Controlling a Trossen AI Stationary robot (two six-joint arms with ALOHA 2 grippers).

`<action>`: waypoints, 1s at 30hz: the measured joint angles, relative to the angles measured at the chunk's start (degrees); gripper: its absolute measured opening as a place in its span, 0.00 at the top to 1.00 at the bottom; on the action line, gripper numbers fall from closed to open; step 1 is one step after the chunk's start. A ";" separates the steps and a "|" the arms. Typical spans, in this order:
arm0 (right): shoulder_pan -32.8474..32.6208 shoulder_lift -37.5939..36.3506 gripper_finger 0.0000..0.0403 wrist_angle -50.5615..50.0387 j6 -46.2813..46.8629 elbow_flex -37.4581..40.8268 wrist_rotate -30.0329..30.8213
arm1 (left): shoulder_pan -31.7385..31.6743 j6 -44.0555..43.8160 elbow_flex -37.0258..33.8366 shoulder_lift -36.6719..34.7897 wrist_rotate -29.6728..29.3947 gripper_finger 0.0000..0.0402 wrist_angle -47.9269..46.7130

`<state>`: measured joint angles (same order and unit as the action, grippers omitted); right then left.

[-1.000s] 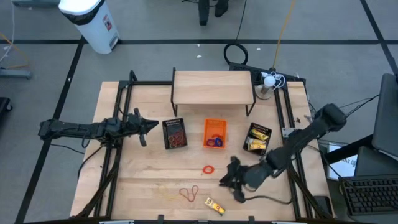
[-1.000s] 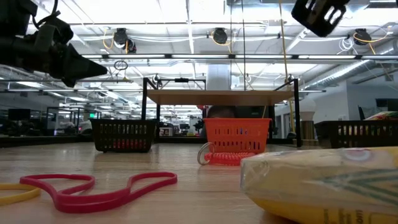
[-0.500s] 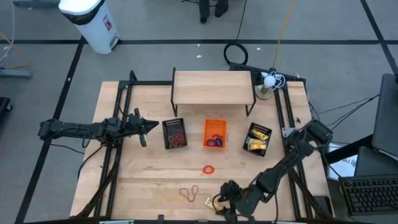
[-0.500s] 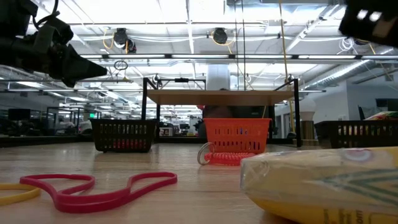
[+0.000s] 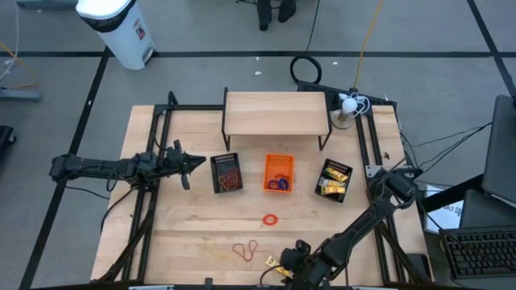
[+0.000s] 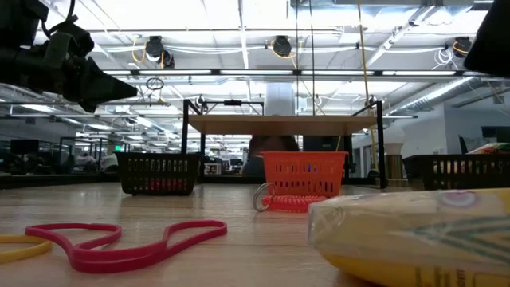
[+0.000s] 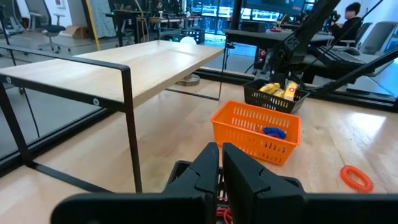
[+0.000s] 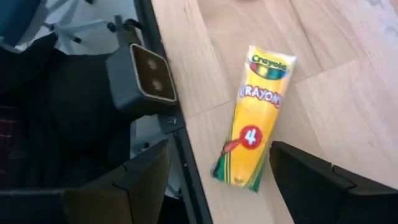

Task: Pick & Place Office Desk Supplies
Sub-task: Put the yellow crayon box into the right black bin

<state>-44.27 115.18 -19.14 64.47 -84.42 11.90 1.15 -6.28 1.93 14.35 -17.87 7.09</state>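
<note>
Yellow crayon packet (image 8: 254, 115) lies flat at the table's near edge, between the right gripper's (image 8: 221, 180) spread fingers, which hover above it, apparently lined up for a grasp. Left gripper (image 7: 221, 163), fingers pressed together, waits far left beside the black basket (image 5: 226, 172). Red rubber band (image 5: 246, 250) lies nearby. Basket contents visible.

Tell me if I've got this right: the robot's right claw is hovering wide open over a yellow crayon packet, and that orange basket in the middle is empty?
Not quite. The orange basket is not empty: the high view shows small rings in it, and the left wrist view shows a blue one. The rest holds: the right gripper hangs open over the yellow crayon packet.
</note>
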 joint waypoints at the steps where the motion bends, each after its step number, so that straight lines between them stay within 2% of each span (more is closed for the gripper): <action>1: 0.00 0.23 0.35 0.00 0.00 -0.02 -0.10 | 0.00 -0.09 0.00 0.00 -0.01 0.95 0.00; 16: -0.15 6.34 0.36 -0.55 2.08 -0.26 3.00 | 0.00 -0.22 0.00 0.00 -0.04 0.95 0.00; 26: 2.41 6.50 0.46 -2.77 -5.02 -0.17 4.57 | 0.00 -0.20 0.00 0.00 -0.04 0.95 -0.04; 30: 2.98 6.66 0.52 -11.78 -4.01 -0.17 4.94 | 0.02 -0.20 0.00 0.00 -0.04 0.95 -0.13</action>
<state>-41.29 121.84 -30.92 60.46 -84.60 16.84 1.17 -6.48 1.93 14.35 -17.91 6.97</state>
